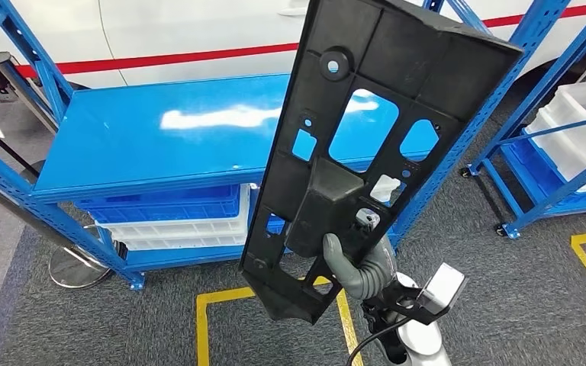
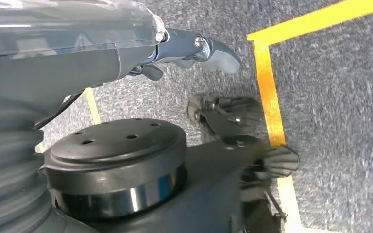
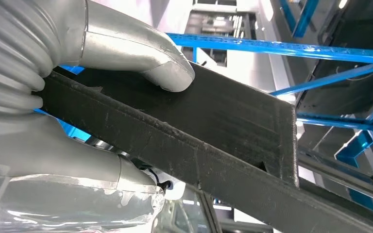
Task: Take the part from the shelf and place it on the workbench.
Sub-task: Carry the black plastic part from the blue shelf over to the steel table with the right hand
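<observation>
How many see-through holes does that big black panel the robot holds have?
About 11 in the black panel gripped by the right hand: one round near the top, three large mid-panel, several small lower ones; the hand may hide more.

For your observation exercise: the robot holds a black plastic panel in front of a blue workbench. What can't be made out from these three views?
- Head view: the black panel hides the right hand's fingers behind it, part of the blue workbench top, and its own upper edge is cut off.
- Right wrist view: the thumb presses the panel; the other fingers are hidden beneath it.
- Left wrist view: the left hand shows partly, its cover blocking the rest, so its pose is unclear.
</observation>
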